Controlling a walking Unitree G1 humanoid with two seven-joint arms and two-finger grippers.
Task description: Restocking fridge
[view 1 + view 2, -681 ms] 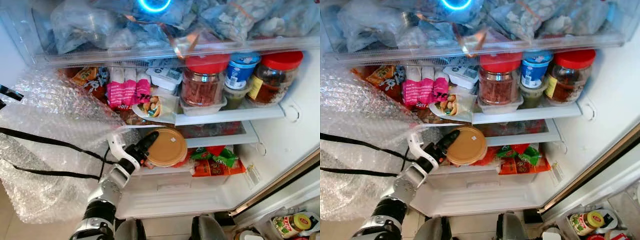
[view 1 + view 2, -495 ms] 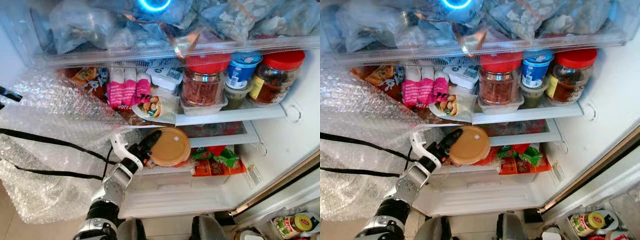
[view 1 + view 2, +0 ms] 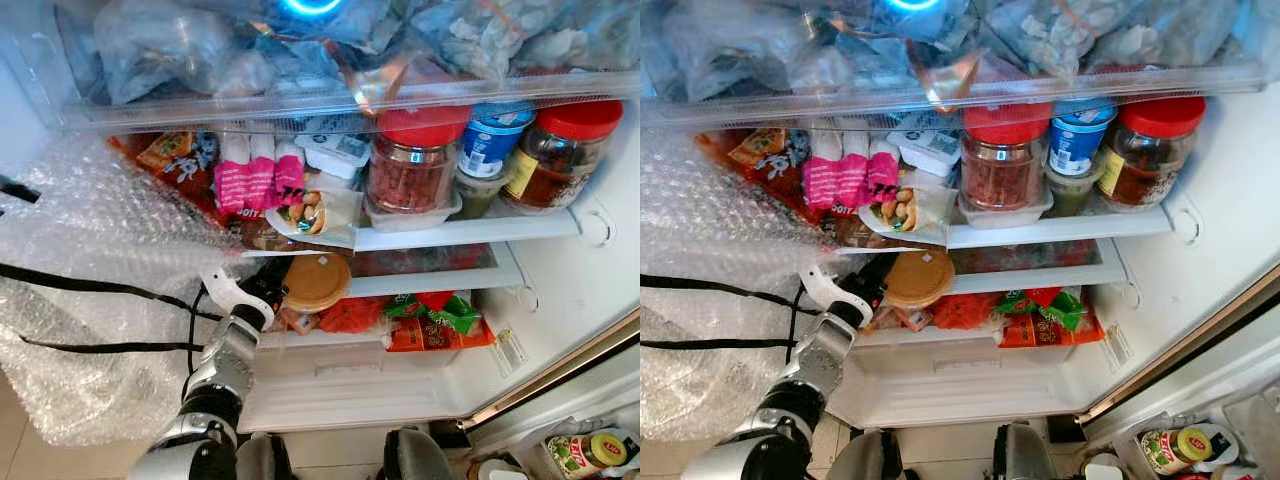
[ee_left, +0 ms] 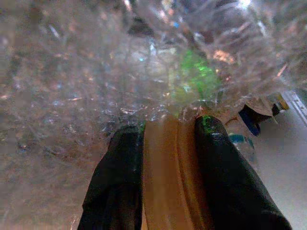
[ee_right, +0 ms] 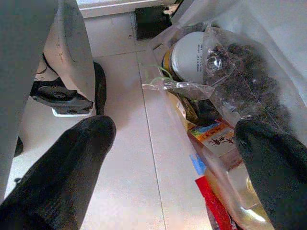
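My left gripper (image 3: 277, 288) is shut on a round container with a tan lid (image 3: 315, 282). It holds the container inside the open fridge, at the left of the lower shelf (image 3: 440, 284), just under the glass shelf above. In the left wrist view the two black fingers (image 4: 117, 182) clamp the tan container (image 4: 165, 187) edge-on, with bubble wrap (image 4: 72, 86) close ahead. My right gripper (image 5: 175, 132) hangs open low over the tiled floor, beside the fridge door's shelf of groceries (image 5: 225, 72).
Bubble wrap (image 3: 90, 300) with black straps fills the left side. Red-lidded jars (image 3: 415, 160), a blue tub (image 3: 493, 140) and pink packets (image 3: 258, 180) crowd the upper shelf. Red and green packets (image 3: 430, 320) lie right of the container. A drawer of bags (image 3: 300, 50) sits above.
My left gripper has pushed the tan-lidded container deeper into the fridge, from in front of the lower shelf to under the glass shelf. The camera has shifted slightly.
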